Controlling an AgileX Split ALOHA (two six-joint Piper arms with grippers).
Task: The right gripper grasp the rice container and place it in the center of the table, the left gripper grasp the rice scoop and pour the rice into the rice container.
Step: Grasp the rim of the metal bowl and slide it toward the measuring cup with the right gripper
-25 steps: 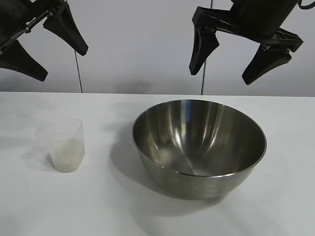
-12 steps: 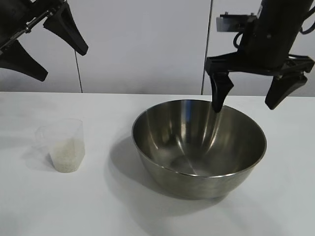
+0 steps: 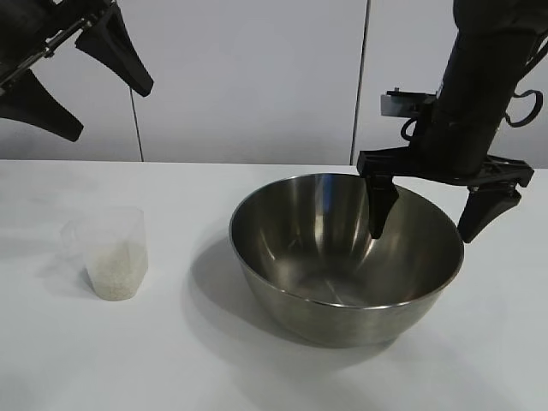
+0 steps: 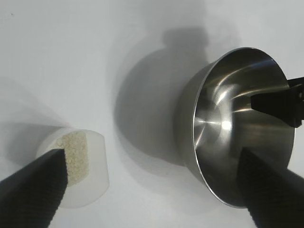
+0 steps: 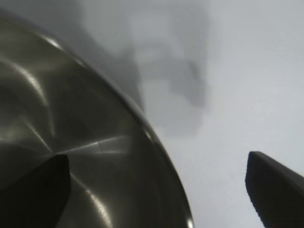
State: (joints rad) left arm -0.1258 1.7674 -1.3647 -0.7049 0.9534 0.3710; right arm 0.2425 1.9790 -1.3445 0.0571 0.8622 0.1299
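Level exterior view and both wrist views share the bowl (image 3: 346, 257).

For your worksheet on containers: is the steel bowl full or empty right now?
Empty. The bowl shows only bare shiny metal inside; the rice sits in the upright cup. The right gripper straddles the bowl's rim, open.

The right gripper (image 3: 431, 224) hangs low, jaws spread; the left gripper (image 3: 77, 77) sits raised, open.
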